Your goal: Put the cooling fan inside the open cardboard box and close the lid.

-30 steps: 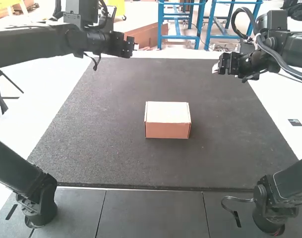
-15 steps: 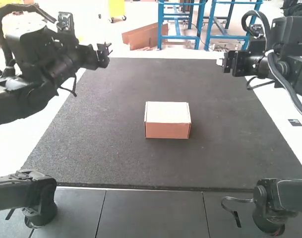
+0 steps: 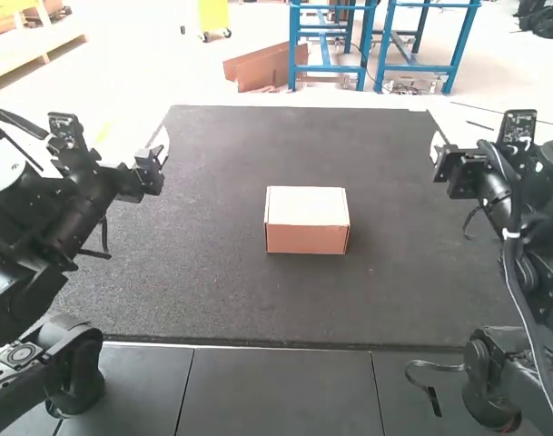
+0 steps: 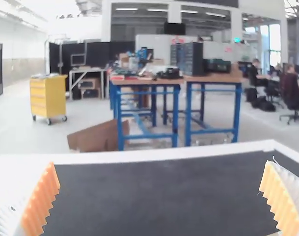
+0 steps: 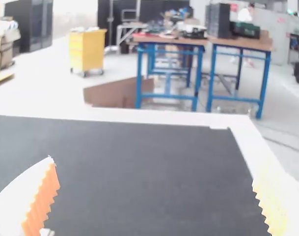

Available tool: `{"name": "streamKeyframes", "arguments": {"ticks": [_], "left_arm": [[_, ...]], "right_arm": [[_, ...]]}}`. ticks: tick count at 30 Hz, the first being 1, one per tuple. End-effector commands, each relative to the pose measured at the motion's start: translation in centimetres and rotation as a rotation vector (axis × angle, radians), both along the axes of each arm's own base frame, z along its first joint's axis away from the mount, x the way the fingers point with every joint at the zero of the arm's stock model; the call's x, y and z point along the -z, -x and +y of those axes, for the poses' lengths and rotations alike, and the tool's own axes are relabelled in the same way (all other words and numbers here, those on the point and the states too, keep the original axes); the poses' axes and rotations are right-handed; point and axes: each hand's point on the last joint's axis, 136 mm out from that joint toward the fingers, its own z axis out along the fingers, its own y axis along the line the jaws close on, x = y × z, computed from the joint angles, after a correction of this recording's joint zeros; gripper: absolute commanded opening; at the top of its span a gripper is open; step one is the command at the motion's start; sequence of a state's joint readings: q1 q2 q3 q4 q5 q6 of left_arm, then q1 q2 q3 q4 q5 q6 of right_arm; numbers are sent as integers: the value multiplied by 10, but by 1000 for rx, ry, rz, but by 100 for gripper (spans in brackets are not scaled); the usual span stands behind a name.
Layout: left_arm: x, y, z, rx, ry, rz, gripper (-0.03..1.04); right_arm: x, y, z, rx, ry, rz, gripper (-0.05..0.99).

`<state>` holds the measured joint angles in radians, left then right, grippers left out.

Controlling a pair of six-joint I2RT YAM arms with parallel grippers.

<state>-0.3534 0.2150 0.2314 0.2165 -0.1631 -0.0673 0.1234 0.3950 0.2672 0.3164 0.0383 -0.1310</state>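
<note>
High view: closed cardboard box, contents hidden, mid black mat.

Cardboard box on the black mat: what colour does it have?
The cardboard box is plain light brown; the high view shows it best.

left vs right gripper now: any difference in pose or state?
Left gripper hangs at the left edge of the mat, left of the cardboard box; right gripper at its right edge, right of the box. Both grippers point toward the blue tables at the back. Both are open, empty and clear of the box.
</note>
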Motion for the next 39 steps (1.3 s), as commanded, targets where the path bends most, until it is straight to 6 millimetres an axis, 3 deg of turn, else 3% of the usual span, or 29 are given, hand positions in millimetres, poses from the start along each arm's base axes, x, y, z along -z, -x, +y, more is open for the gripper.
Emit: {"name": "streamKeyframes", "arguments": {"ticks": [1,9,14,15,19,23,32,39], "left_arm": [[7,7,11,-44,8,-22,97],[44,7,15,-70,6,1,97],[67,1,22,-116,9,38,97],[72,-1,25,-134,18,52,97],[97,-4,28,-138,118,164,97],[109,-6,37,-172,161,214,97],[124,-5,91,-392,157,254,96],[123,-8,67,-269,28,256,96]], "right_arm": [[-5,14,-11,61,31,-84,90],[24,36,-8,38,49,-155,89],[51,28,-12,59,53,-81,90],[64,26,-12,55,42,-28,90],[87,24,-11,45,-3,69,90],[97,24,-6,16,-25,113,90],[103,25,1,-27,-32,140,91],[114,26,1,-28,-31,182,91]]}}
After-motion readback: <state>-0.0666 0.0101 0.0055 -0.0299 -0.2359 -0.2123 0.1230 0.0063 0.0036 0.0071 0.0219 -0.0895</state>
